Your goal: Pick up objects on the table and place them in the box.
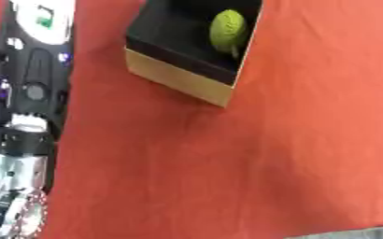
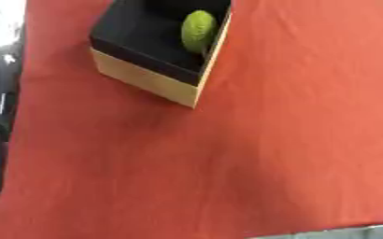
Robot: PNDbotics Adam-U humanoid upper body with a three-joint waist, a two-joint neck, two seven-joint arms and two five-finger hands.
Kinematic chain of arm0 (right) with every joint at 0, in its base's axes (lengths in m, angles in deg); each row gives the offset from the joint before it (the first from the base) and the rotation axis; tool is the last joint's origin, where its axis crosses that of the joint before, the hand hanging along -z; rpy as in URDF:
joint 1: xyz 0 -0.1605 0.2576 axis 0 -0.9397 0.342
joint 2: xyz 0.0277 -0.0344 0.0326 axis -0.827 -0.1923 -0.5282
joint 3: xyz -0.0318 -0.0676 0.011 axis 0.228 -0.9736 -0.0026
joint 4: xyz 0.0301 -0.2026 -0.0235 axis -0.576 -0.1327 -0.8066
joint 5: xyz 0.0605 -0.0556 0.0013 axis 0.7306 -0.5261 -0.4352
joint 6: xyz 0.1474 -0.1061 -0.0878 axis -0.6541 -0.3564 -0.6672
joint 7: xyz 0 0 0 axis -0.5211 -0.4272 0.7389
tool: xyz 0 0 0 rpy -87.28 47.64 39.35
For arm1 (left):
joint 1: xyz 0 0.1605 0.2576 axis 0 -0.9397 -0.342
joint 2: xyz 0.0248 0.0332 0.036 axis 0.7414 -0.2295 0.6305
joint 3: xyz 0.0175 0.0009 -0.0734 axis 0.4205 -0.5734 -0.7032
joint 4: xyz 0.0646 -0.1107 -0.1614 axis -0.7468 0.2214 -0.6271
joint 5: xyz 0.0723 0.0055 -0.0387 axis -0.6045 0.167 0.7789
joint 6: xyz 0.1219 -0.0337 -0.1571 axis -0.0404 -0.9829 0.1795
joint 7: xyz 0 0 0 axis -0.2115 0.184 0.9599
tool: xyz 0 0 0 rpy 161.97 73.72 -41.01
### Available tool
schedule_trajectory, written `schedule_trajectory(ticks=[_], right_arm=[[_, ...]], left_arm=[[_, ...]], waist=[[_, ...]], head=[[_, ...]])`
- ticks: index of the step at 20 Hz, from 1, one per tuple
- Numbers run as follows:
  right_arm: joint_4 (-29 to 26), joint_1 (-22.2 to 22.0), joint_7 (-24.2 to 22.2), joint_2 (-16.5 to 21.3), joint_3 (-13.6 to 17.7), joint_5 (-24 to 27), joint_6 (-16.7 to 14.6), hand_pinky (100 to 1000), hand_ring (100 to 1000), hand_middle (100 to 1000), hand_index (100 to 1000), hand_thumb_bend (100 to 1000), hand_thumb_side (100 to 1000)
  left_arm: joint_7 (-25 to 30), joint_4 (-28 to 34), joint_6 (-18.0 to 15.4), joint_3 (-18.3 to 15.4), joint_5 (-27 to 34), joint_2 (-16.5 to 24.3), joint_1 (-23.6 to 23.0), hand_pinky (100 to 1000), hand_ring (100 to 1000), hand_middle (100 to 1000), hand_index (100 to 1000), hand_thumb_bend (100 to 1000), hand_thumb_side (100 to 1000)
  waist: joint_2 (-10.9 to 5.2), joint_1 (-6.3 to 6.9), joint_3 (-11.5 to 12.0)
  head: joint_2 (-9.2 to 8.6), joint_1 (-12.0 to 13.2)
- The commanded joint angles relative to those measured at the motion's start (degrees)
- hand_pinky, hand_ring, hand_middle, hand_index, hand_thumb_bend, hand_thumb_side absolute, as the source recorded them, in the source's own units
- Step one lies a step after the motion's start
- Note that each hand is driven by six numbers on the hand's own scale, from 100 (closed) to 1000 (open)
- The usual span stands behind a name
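Box (image 1: 178, 77) sits at the top of the red-covered table (image 1: 252, 163), turned askew, one corner pointing toward the camera. Tan outer walls, black inside, top cut off by the upper edge of both views. Left arm (image 1: 31, 93) runs down the left edge of the left eye view (black casing, white patch with a green mark near the top, silver joints lower down), well apart from the box. In the right eye view only a sliver of it shows at the left edge. Arm joints show at the lower left corner as silver and black parts with a red-dotted ring; cannot tell whether the left hand's fingers are released or clenched. Right hand shows in neither view. Green object (image 1: 227, 30), rounded and bumpy, lies inside the box against its right wall.
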Motion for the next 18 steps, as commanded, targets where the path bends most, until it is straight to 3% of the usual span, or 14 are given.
schedule_trajectory(ticks=[1, 3, 6, 7, 9, 12, 15, 18], right_arm=[[-0.9, -0.41, 0.96, 2.54, 1.22, -1.02, -0.02, 753, 720, 563, 770, 100, 664], [-0.9, -1.45, 1.6, 3.05, 1.76, -1.61, 0.03, 752, 720, 563, 770, 100, 664], [-0.9, -2.84, 2.58, 3.68, 2.43, -2.47, 0.2, 752, 720, 562, 769, 100, 664], [-0.9, -3.22, 2.85, 3.84, 2.63, -2.73, 0.2, 752, 721, 563, 769, 100, 664], [-0.9, -3.85, 3.36, 4.07, 3.02, -3.2, 0.13, 752, 721, 563, 769, 100, 663], [-0.9, -4.52, 4.06, 4.11, 3.57, -3.72, -0.06, 752, 721, 563, 770, 100, 663], [-0.9, -5.47, 4.67, 3.94, 4.14, -4.1, -0.53, 752, 723, 563, 770, 100, 663], [-0.9, -6.6, 5.34, 3.54, 4.78, -4.34, -0.73, 751, 728, 565, 770, 100, 664]], left_arm=[[-3.64, 4.96, 3.57, 1.37, 15.13, 6.52, -0.73, 720, 510, 516, 538, 100, 309], [-8.27, 7.54, 5.41, 1.97, 23.17, 10.87, -2.94, 727, 525, 541, 566, 100, 309], [-15.17, 11.14, 5.01, 2.76, 30.96, 17.31, -7.03, 735, 552, 575, 616, 100, 276], [-17.12, 12.3, 3.76, 2.83, 32.54, 19.75, -8.87, 738, 585, 609, 657, 100, 216], [-21.07, 14.45, 0.21, 2.93, 35.63, 24.13, -13.05, 739, 593, 616, 664, 100, 209], [-25.23, 17.24, -4.64, 1.93, 38.56, 28.71, -19.05, 741, 620, 640, 686, 205, 158], [-28.2, 20.54, -8.89, -1.06, 40.96, 32.05, -26.64, 748, 632, 650, 691, 239, 175], [-29.94, 23.5, -10.92, -5.06, 42.54, 32.79, -33.41, 755, 638, 652, 691, 233, 227]], waist=[[-1.96, -0.22, 1.08], [-2.32, -0.44, 2.67], [-2.64, -0.78, 4.76], [-2.68, -0.97, 5.53], [-2.71, -1.37, 6.63], [-2.64, -2.08, 7.65], [-2.41, -2.88, 8.12], [-2.09, -3.66, 8.74]], head=[[0.43, -1.69], [0.31, -3.0], [0.19, -4.34], [-0.02, -4.75], [-0.45, -5.35], [-1.33, -6.31], [-2.29, -7.05], [-2.89, -7.76]])
